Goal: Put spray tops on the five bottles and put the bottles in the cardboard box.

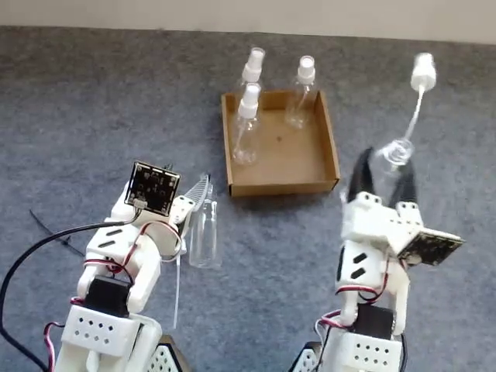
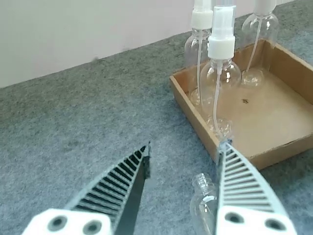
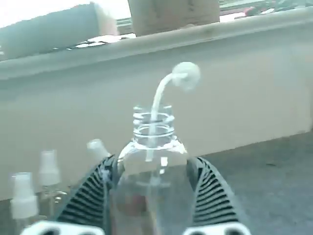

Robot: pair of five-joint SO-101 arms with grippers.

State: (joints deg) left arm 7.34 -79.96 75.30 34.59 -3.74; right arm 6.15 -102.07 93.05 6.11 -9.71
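Observation:
Three clear bottles with white spray tops stand in the cardboard box [image 1: 329, 147] [image 2: 288, 147]: one at its left [image 1: 245, 132] [image 2: 220, 73], one behind that [image 1: 251, 71] [image 2: 198, 46], and one at the far right [image 1: 301, 94] [image 2: 259, 29]. My right gripper [image 1: 385, 164] [image 3: 152, 166] is shut on a fourth bottle [image 1: 391, 155] [image 3: 151, 191], held upright to the right of the box. A spray top [image 1: 422, 74] [image 3: 185, 76] sticks high out of its neck, with only the tube inside. My left gripper [image 1: 200, 194] [image 2: 186, 147] is open well above the table. A capless bottle [image 1: 204, 232] [image 2: 203, 196] lies beside one finger.
Grey carpet-like cloth [image 1: 93, 116] covers the table. A thin white tube-like line [image 1: 177, 291] lies by the left arm, and a black cable [image 1: 46, 225] trails to its left. A pale wall runs behind the table.

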